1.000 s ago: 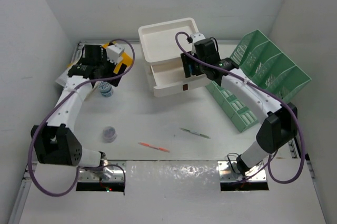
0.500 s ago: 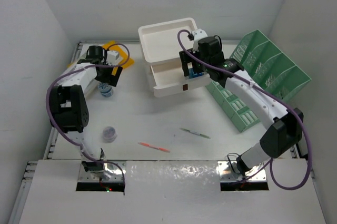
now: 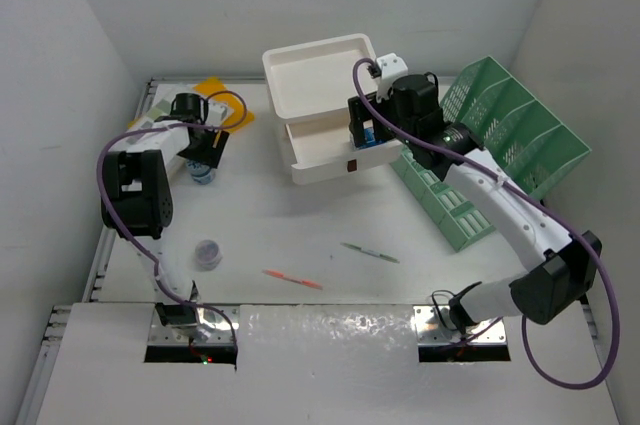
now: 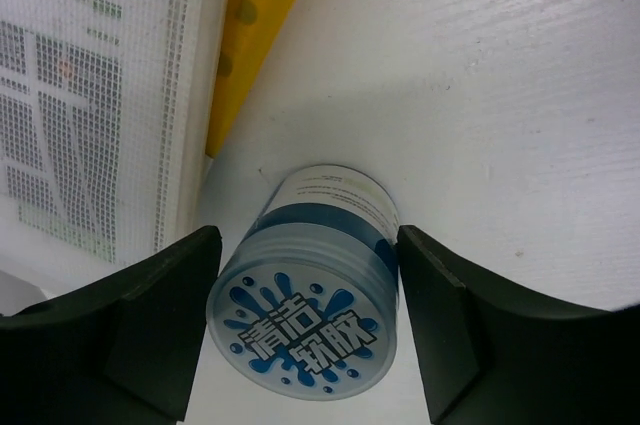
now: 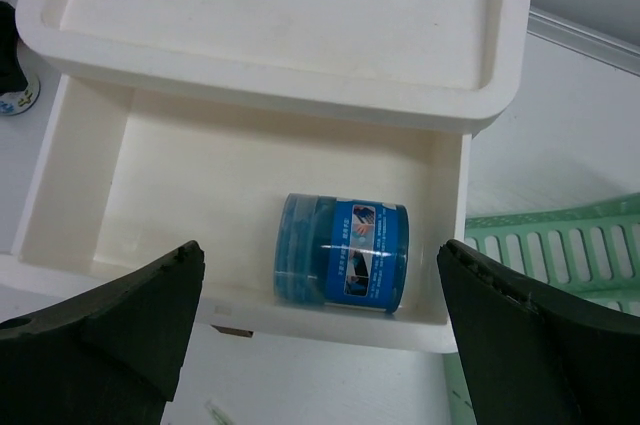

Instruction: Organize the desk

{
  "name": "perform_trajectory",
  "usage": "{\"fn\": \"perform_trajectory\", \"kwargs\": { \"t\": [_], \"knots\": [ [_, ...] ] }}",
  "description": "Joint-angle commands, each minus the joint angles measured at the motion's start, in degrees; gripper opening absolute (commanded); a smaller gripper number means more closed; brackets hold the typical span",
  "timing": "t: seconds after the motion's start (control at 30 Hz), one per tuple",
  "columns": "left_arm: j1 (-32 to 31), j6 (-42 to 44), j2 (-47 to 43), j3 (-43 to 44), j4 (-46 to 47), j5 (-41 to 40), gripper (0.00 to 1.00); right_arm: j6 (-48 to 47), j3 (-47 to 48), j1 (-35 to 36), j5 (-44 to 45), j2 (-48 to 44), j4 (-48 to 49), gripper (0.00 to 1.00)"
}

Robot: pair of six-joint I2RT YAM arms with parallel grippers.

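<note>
White-walled bay; table fills floor under both arms. Left claw straddles jar at far left, fingers at its sides; grip cannot be told. Right claw wide, empty, over open drawer holding blue tub. Likely step: stowing jars. Next: left squeeze, lift straight.

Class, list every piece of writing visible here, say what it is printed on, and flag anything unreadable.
"清洁软胶": lid of the gel jar.
Gel jar's side label: print too small.
Blue jar in the open drawer: label blurred.
Mesh pouch: print inside too small.
</note>
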Motion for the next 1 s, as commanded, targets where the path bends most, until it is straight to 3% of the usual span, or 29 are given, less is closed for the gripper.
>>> {"fn": "perform_trajectory", "kwargs": {
  "t": [0.0,0.07,0.2,0.27,0.33,0.5,0.57,0.67,0.7,0.73,0.77,0.9,0.97],
  "knots": [
    [0.6,-0.7,-0.7,-0.1,1.9,-0.7,0.67,0.3,-0.9,0.6,-0.7,-2.4,2.4,0.96],
    [0.6,-0.2,-1.8,-0.9,1.0,0.0,0.58,0.3,-1.4,0.8,-0.7,-3.1,2.6,0.96],
    [0.6,1.2,-4.1,-2.5,-1.1,1.2,0.54,0.5,-1.7,1.1,-0.8,-3.9,2.5,0.96],
    [0.6,2.2,-5.2,-3.3,-2.2,2.5,0.64,0.6,-1.9,1.3,-1.1,-4.3,2.6,0.97],
    [0.6,2.8,-5.6,-3.8,-3.1,2.3,0.8,0.7,-2.0,1.5,-1.3,-4.4,2.5,0.97],
    [0.7,3.6,-5.4,-4.2,-3.2,1.7,0.83,0.9,-2.1,1.6,-1.6,-4.8,2.7,0.97],
    [0.8,3.9,-5.1,-4.2,-3.7,1.9,0.74,1.0,-2.1,1.6,-1.7,-5.0,2.7,0.98],
    [0.8,4.6,-4.9,-4.6,-4.3,2.3,0.47,1.0,-2.3,1.7,-1.8,-5.3,2.6,0.98],
    [0.8,4.6,-5.2,-5.1,-4.6,2.4,0.2,1.0,-2.2,1.7,-1.9,-5.4,2.5,0.98],
    [0.9,4.6,-5.6,-5.2,-4.4,2.5,0.07,1.0,-2.1,1.8,-2.2,-5.5,2.5,0.98],
    [0.9,4.6,-6.3,-5.5,-4.2,2.6,0.0,1.2,-2.1,1.8,-2.4,-5.6,2.5,0.98],
    [0.9,4.6,-15.4,-5.7,-6.4,8.5,0.0,2.4,-2.1,1.8,-6.4,-6.0,3.4,0.99],
    [0.8,5.7,-20.5,-5.3,-7.8,15.6,0.0,4.3,-2.0,1.8,-10.7,-6.0,4.6,0.99]
  ]
}}
